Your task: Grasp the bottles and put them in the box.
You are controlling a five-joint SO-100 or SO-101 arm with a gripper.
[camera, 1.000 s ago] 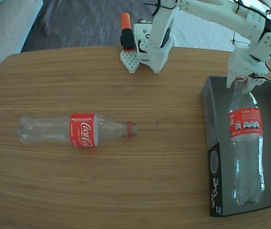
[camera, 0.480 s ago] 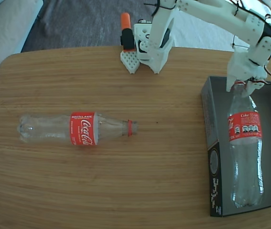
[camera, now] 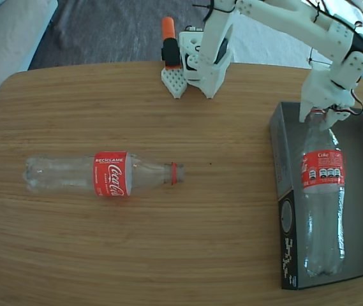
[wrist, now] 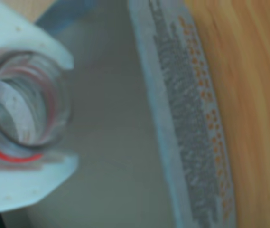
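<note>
The end effector [camera: 318,113] sits over the far end of the box [camera: 281,153], its two white fingers [wrist: 25,40] pinching the neck of a clear bottle [camera: 322,204]. In the wrist view the open mouth of this bottle [wrist: 23,102] appears between the upper and lower finger, with a red ring visible at the neck and no cap on the opening.

In the fixed view the held bottle extends from the end effector toward the near end of the box, its red label about a third of the way along its length and its base close to the near wall. The bottle lies lengthwise inside the box; whether its base rests on the box floor cannot be told. The box stands at the right side of the wooden worktop [camera: 168,242], its black outer side with white print facing left.

A second bottle [camera: 101,174] lies on its side on the worktop, well apart from the box, toward the left, its red-ringed neck pointing right. The white arm base [camera: 203,57] stands at the far edge of the worktop, with an orange-topped part [camera: 169,41] just beside it.
</note>
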